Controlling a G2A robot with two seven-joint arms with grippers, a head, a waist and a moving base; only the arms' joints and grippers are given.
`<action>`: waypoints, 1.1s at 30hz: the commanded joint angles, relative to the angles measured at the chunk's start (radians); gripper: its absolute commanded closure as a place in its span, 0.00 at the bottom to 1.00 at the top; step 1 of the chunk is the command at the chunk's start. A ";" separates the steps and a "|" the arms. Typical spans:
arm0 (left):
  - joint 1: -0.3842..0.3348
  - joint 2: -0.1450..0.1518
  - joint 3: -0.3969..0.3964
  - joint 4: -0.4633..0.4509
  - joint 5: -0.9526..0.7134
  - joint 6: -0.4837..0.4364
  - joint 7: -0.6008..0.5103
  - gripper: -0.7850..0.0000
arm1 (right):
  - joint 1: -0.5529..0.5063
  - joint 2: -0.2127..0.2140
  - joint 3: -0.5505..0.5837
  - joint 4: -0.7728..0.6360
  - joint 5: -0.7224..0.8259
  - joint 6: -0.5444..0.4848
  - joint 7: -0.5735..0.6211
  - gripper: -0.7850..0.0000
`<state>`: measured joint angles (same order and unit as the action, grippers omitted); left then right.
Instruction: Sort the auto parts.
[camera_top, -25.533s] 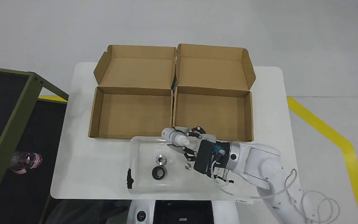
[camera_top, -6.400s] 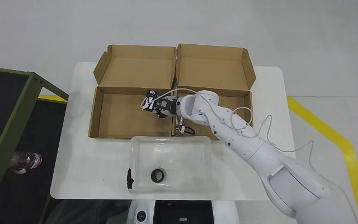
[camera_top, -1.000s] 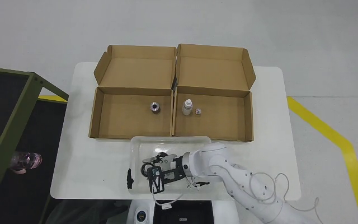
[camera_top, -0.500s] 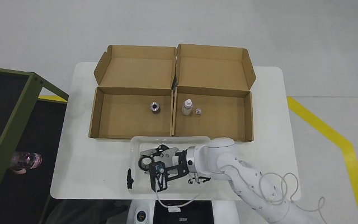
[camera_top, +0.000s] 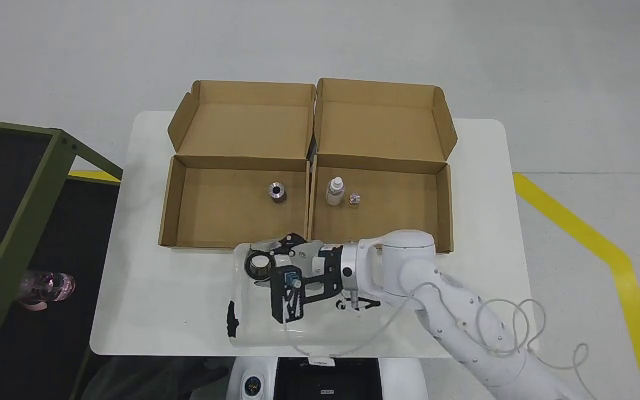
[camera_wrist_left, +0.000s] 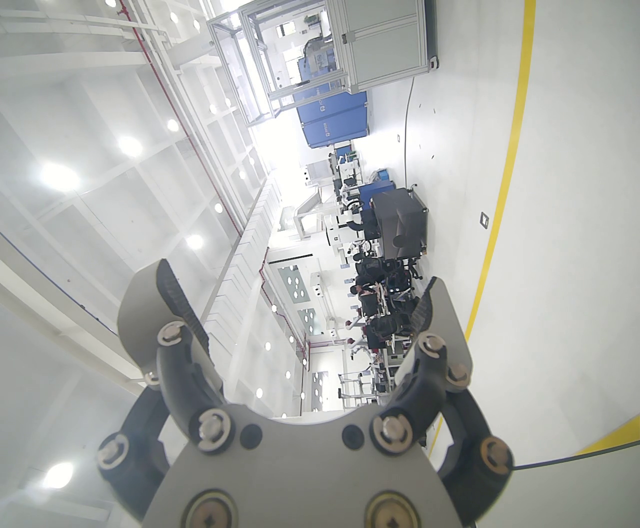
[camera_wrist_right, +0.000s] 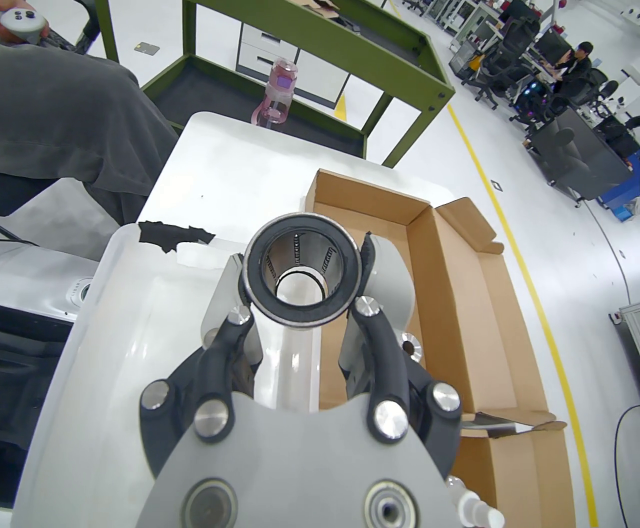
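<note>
Where the ring sits: between the two fingers of the right gripper (camera_wrist_right: 304, 272), a metal ring (camera_wrist_right: 302, 317) with a black rim, its bore facing the wrist.
Right gripper: clenched on the ring's sides, held above the edge of the clear tub (camera_wrist_right: 125, 310) that lies nearest the boxes.
Tub: directly beneath the gripper, with black tape (camera_wrist_right: 170, 235) on its rim.
Cardboard box (camera_wrist_right: 450, 280): open, just beyond the gripper past the tub; a small metal part (camera_wrist_right: 411, 345) lies on its floor.
Second box (camera_top: 400, 205): beside the first, farther from the gripper, with a small white bottle (camera_top: 336, 189) inside.
Left gripper (camera_wrist_left: 300, 285): released, fingers spread with nothing between them, pointing out across the hall, tipped slightly up.
</note>
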<state>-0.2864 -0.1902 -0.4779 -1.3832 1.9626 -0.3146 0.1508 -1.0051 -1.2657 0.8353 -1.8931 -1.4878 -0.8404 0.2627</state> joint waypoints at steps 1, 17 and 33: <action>0.000 0.000 0.000 0.000 0.000 0.000 0.000 0.00 | 0.011 -0.001 0.005 0.003 0.005 0.006 -0.001 1.00; 0.000 0.000 0.000 0.000 0.000 0.000 0.000 0.00 | 0.082 -0.008 0.031 0.062 0.033 0.045 -0.008 1.00; 0.000 0.000 0.000 0.000 0.000 0.000 0.000 0.00 | 0.169 -0.033 0.000 0.212 0.093 0.089 -0.014 1.00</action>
<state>-0.2864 -0.1902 -0.4779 -1.3832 1.9626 -0.3146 0.1508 -0.8426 -1.2965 0.8378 -1.6930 -1.4007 -0.7557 0.2472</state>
